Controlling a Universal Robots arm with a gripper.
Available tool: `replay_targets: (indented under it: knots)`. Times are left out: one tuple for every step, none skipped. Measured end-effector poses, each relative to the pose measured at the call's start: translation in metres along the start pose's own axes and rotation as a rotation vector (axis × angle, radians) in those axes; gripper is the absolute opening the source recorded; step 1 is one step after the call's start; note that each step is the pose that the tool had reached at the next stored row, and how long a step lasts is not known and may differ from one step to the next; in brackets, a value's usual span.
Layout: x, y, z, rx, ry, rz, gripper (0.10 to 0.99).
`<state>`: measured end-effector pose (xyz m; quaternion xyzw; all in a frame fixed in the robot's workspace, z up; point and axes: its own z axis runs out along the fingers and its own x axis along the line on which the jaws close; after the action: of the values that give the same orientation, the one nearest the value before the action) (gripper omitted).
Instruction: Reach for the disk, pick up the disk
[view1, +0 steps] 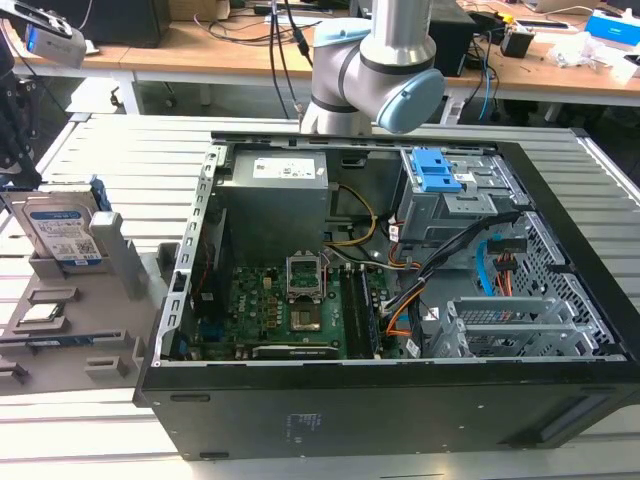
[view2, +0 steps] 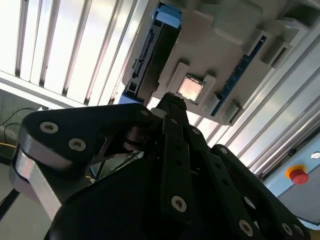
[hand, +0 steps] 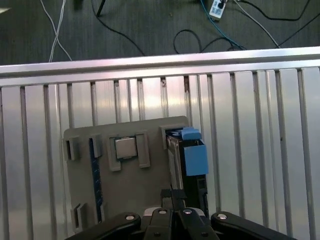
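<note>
The disk (view1: 62, 235) stands on edge in a grey holder tray (view1: 70, 335) at the exterior view's left, outside the computer case; its white-and-blue label faces the camera. In both wrist views I look down on its thin top edge and blue carrier frame (hand: 194, 157) (view2: 155, 55). My gripper (hand: 172, 194) (view2: 167, 102) hangs well above the holder, over the strip between the disk and the small square chip (hand: 125, 147). Its black fingertips are pressed together with nothing between them, and it touches nothing.
The open black computer case (view1: 400, 420) sits in the middle of the slatted metal table (hand: 260, 125), with a grey drive cage and blue latches (view1: 435, 170) at its back. The arm's base (view1: 375, 70) rises behind the case. The table's edge and cables lie beyond the holder.
</note>
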<state>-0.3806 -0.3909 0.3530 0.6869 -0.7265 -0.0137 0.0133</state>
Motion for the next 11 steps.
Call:
replay_targets:
  knots:
    - [0.0,0.0,0.0,0.0,0.0003,-0.008,0.106]
    - [0.0,0.0,-0.0001,0.0,0.0008,-0.017,0.106]
    - [0.0,0.0,0.0,0.0,0.001,-0.025,0.106]
    - [0.0,0.0,0.0,0.0,0.0016,-0.04,0.106]
    - [0.0,0.0,0.0,0.0,0.0019,-0.048,0.106]
    - [0.0,0.0,0.0,0.0,0.0022,-0.059,0.106]
    - [0.0,0.0,0.0,0.0,0.0026,-0.066,0.106]
    - [0.0,0.0,0.0,0.0,0.0029,-0.074,0.106]
    - [0.0,0.0,0.0,0.0,0.0033,-0.087,0.106]
    - [0.0,0.0,0.0,0.0,0.0036,-0.094,0.106]
    - [0.0,0.0,0.0,0.0,0.0039,-0.102,0.106]
